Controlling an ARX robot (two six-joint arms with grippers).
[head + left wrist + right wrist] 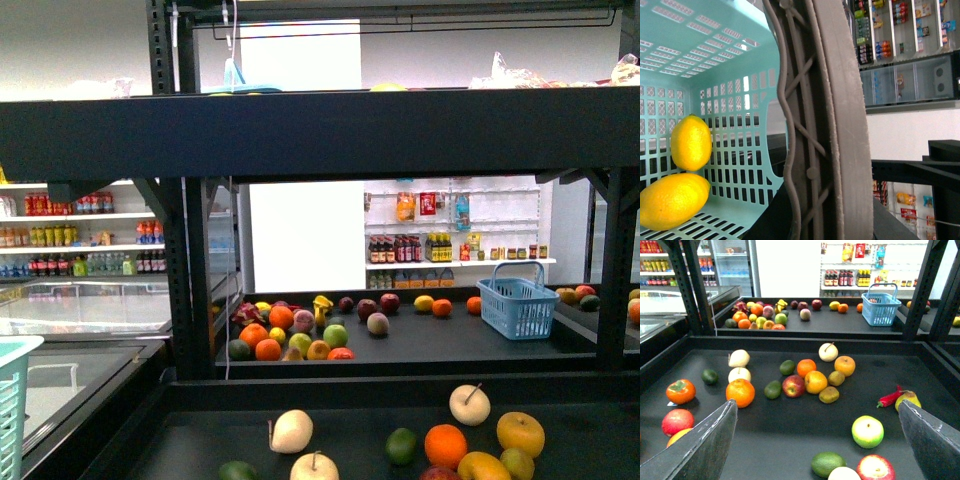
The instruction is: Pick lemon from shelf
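The right gripper (pixel 815 440) hovers above the shelf (pixel 790 435) tier of scattered fruit, fingers spread wide and empty. The left gripper's fingers are closed on the handle of a teal basket (pixel 705 60) holding two lemons (pixel 691 142).

The shelf (pixel 790 435) is black metal framing with a matt dark deck. The teal basket (pixel 715 60) looks like glossy perforated plastic, the two lemons (pixel 691 142) inside have smooth, slightly shiny skin, and the basket's handle is a dull, grainy grey.
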